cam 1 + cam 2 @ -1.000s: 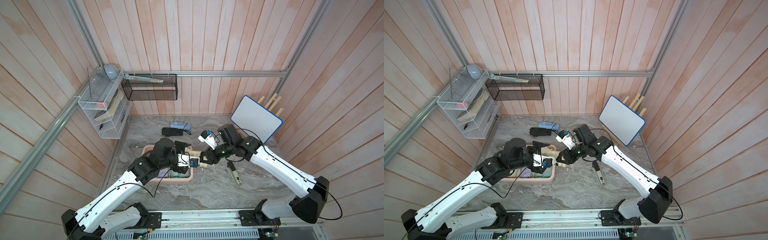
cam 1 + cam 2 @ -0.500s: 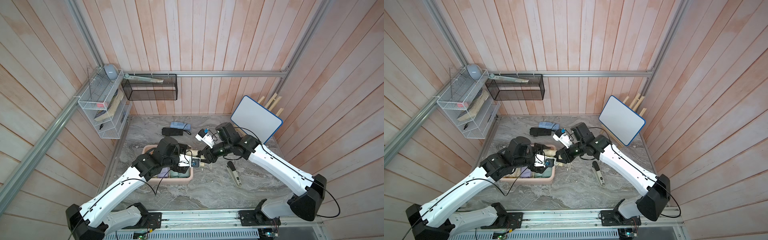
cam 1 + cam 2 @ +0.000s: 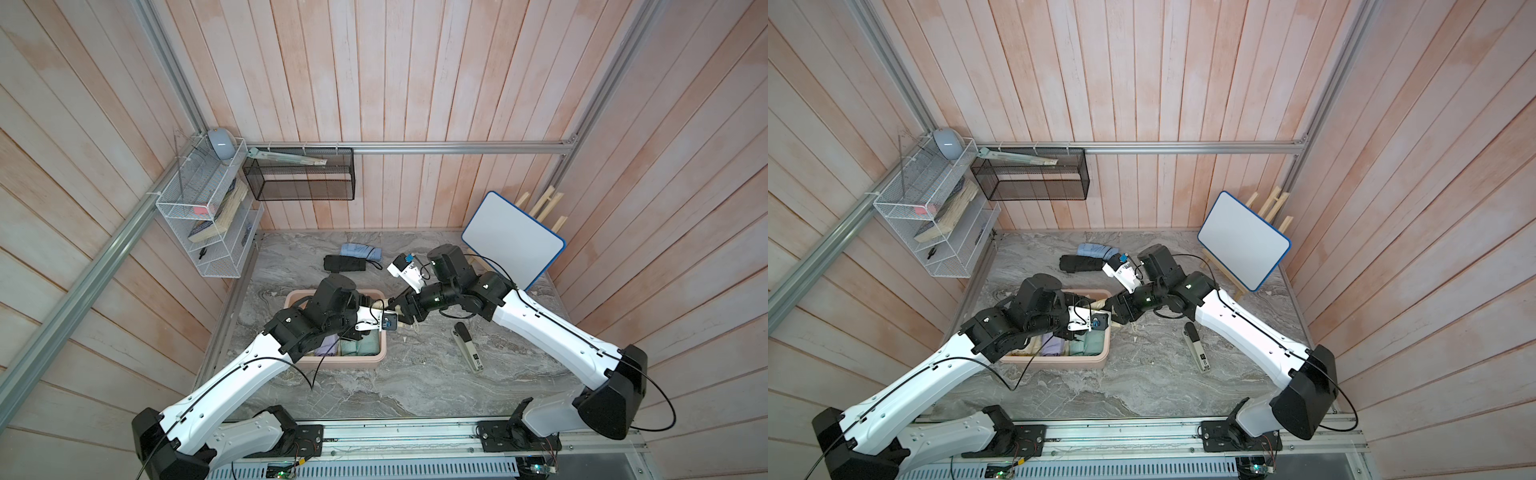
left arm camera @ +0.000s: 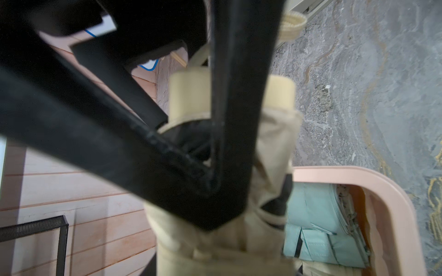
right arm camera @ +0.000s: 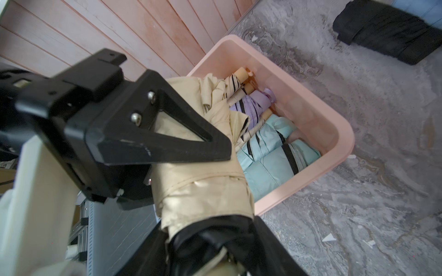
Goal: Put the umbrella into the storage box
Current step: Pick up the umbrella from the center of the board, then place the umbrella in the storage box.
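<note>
Two grippers meet on one beige umbrella [image 5: 203, 191]. It hangs in the air over the 2 o'clock corner of the pink storage box [image 5: 299, 95] and is not inside yet. In both top views the box sits at 9 o'clock from the middle of the table.

The left gripper [image 3: 372, 309] is squeezed onto the umbrella's cloth. The right wrist view shows one of its fingers [image 5: 167, 148] pressed flat on the folds. The right gripper [image 3: 400, 314] is near the handle end, toward 3 o'clock. I cannot tell if it is gripping or letting go.

I think this is a hand-over. The left one should hold tight as the right one lets go, or the umbrella may drop onto the rim. Next, carry it toward 9 o'clock. Turn it to lie the same way as the mint green umbrellas [image 5: 275, 153] and the purple umbrella [image 5: 257, 100] inside. Go down low, and only then open. Watch the strap loop [image 4: 291, 26], because it could catch on the rim.
</note>
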